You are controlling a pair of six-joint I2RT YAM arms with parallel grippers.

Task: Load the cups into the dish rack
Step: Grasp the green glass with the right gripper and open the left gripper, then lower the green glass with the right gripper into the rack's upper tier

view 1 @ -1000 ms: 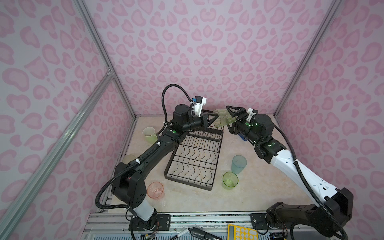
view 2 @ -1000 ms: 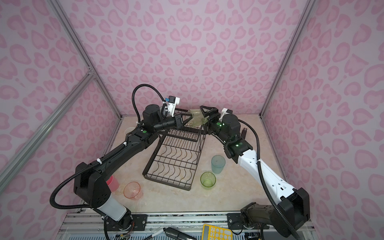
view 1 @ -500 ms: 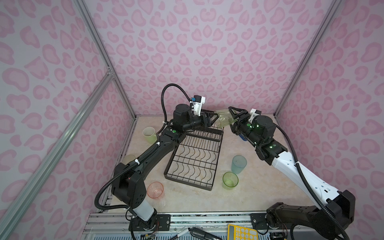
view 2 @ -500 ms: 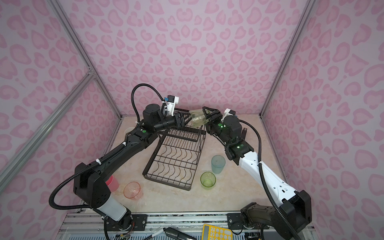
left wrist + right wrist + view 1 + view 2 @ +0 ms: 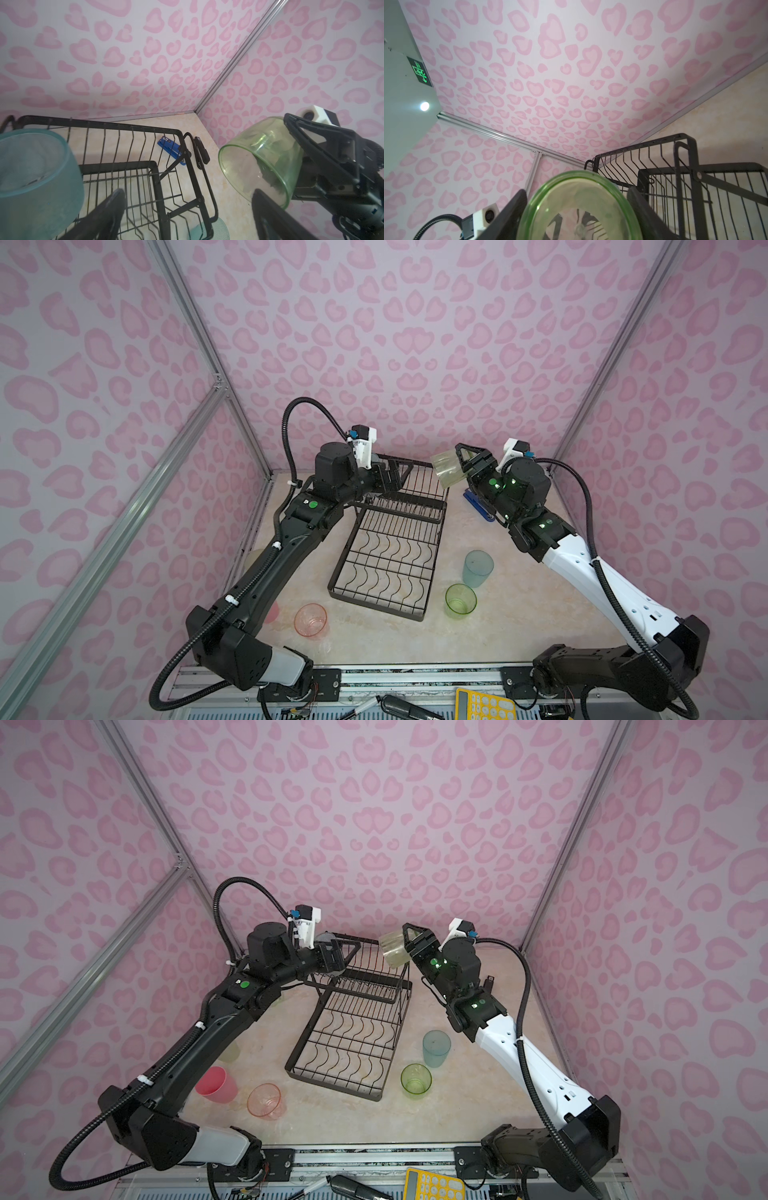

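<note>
The dish rack [image 5: 390,547] lies mid-table with its long tray running from 6 to 12 o'clock and its raised basket [image 5: 409,493] at the 12 o'clock end. A pale green cup [image 5: 444,470] hangs tilted on its side at the basket's 1 o'clock corner, clamped at its base between the fingers of the right gripper [image 5: 578,197], mouth turned toward the rack. At the basket's 10 o'clock corner a teal cup [image 5: 35,172] stands against the rim; whether it sits inside I cannot tell. Just beside it the left gripper [image 5: 392,479] hovers over the basket, fingers spread wide and grasping nothing. On the table a blue tumbler [image 5: 478,568] stands at 3 o'clock of the tray, a green tumbler [image 5: 460,600] at 5 o'clock, a clear pink tumbler [image 5: 311,620] at 7 o'clock and a solid pink tumbler [image 5: 216,1085] at 8 o'clock, all apart from the rack. A blue object [image 5: 170,149] lies on the table at 2 o'clock of the basket.
</note>
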